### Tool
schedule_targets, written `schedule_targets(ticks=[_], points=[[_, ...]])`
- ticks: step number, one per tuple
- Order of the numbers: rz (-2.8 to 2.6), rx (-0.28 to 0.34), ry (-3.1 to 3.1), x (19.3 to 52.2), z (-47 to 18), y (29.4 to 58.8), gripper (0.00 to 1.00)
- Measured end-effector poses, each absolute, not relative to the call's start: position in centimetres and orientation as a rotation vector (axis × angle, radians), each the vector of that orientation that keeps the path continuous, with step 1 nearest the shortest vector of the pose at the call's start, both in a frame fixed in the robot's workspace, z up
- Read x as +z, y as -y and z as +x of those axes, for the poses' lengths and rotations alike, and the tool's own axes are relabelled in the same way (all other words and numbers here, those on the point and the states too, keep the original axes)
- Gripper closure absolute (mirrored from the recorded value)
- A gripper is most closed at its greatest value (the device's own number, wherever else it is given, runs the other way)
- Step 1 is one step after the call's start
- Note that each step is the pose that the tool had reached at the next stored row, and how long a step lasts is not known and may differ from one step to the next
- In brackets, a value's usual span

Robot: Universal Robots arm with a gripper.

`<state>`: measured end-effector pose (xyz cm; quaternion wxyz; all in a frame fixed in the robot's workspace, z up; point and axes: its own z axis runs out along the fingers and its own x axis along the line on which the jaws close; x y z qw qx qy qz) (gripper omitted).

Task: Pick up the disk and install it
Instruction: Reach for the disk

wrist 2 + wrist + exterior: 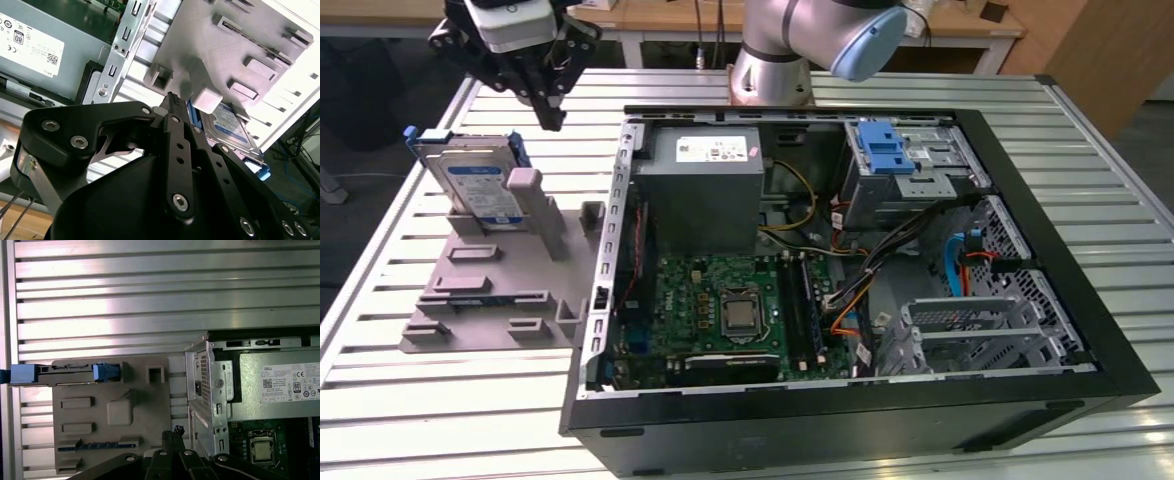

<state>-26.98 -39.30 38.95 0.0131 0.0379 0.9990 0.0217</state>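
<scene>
Exterior view: fingers (551,110) together, empty, near the upright disk (478,188); lowered closed, they would probably knock it over.

1. The disk (476,183) is a flat silver-grey drive with a white-and-blue label, framed by a blue plastic bracket.
2. It stands on edge, leaning slightly, slotted into the far end of a grey holder (494,290).
3. It sits on the exterior view's left of the open computer case (854,425), apart from it, not yet installed.
4. In the first wrist view the disk (65,370) appears edge-on.
</scene>
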Motion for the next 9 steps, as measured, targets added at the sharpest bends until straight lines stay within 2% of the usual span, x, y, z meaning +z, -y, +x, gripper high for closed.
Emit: schedule_targets(ticks=[9], points=[[0.118, 0.068, -3.113, 38.94, -27.48, 39.24, 0.89]])
